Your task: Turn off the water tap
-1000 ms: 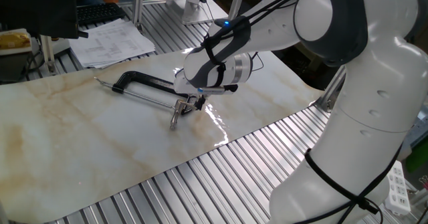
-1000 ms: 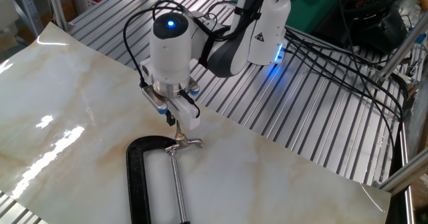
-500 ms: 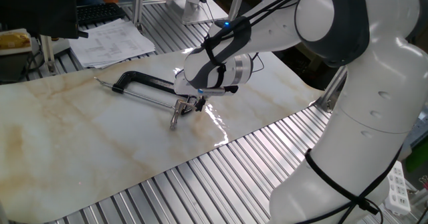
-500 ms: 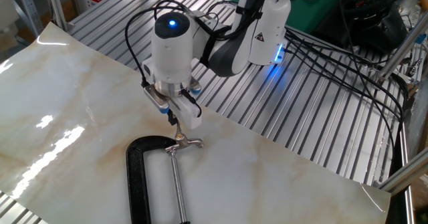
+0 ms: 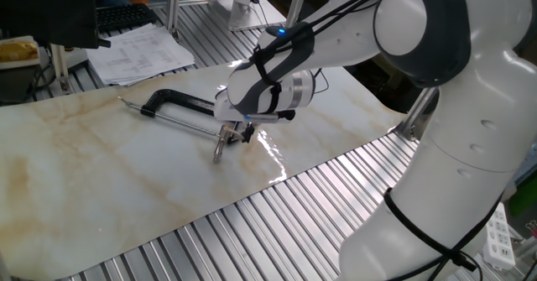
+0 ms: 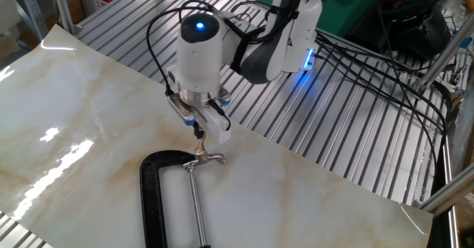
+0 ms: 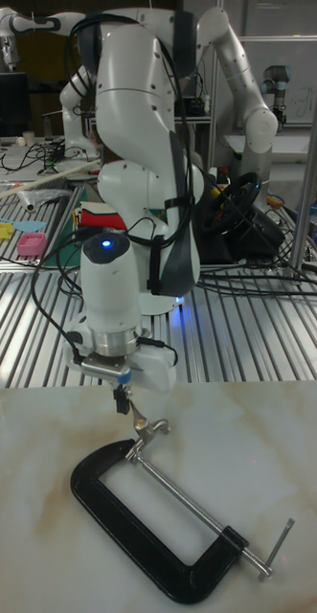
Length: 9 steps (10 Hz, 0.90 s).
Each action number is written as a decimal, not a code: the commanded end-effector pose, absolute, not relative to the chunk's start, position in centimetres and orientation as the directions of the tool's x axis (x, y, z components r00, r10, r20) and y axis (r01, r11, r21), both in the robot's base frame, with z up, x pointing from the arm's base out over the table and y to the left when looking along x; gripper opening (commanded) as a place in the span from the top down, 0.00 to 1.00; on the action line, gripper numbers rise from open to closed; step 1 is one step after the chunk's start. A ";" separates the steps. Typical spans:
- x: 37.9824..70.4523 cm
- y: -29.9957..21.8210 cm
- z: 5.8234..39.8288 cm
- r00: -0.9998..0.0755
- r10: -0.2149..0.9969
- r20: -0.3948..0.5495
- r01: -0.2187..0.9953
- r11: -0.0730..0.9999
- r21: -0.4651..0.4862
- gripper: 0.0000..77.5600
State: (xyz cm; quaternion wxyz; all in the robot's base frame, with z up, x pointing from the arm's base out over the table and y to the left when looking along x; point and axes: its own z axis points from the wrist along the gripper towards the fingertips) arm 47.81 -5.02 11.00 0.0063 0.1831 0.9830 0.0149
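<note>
I am holding my gripper pointing down directly over the lever handle of the water tap; fingers are narrow, contact cannot be confirmed. The C-clamp is lying flat on the marble sheet, its screw running away from my gripper. Ribbed metal table is surrounding the sheet.
</note>
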 end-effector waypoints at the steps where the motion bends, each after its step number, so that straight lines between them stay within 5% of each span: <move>1: 47.2 -3.8 11.3 -0.923 0.386 -0.008 0.385 0.922 0.032 1.00; 9: 46.9 -1.2 12.2 -0.896 0.445 -0.007 0.444 0.895 0.031 1.00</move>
